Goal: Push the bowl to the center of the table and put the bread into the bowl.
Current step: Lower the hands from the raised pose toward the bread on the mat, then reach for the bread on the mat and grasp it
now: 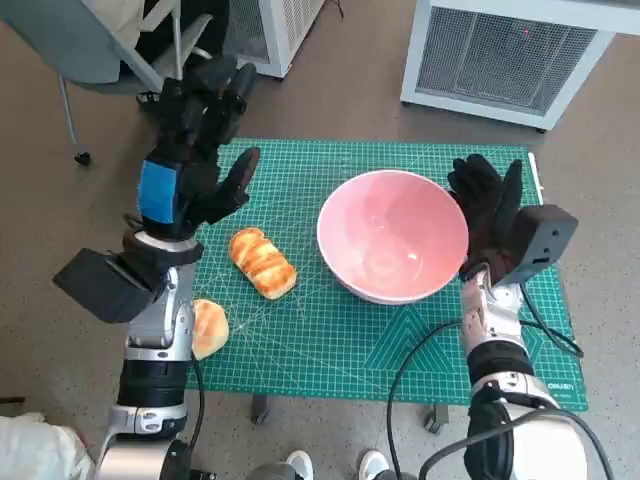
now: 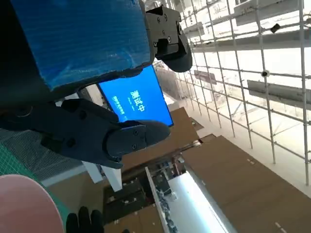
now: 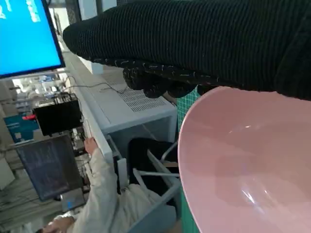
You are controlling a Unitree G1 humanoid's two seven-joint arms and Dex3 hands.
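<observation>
A pink bowl [image 1: 393, 248] stands empty on the green cutting mat [image 1: 330, 330], right of the mat's middle. My gloved right hand [image 1: 487, 205] touches the bowl's right rim with its fingers spread; in the right wrist view the bowl [image 3: 248, 165] fills the lower right of the picture under the glove [image 3: 204, 39]. A long golden bread [image 1: 263, 262] lies on the mat to the left of the bowl. A round bread roll [image 1: 208, 328] lies at the mat's left edge, partly behind my left forearm. My left hand [image 1: 190, 150] is raised above the mat's far left corner, fingers spread, holding nothing.
A white cabinet with a grille [image 1: 510, 55] stands beyond the table's far right. A grey chair [image 1: 110, 50] stands at the far left. A person [image 3: 104, 204] sits by a desk with screens in the right wrist view.
</observation>
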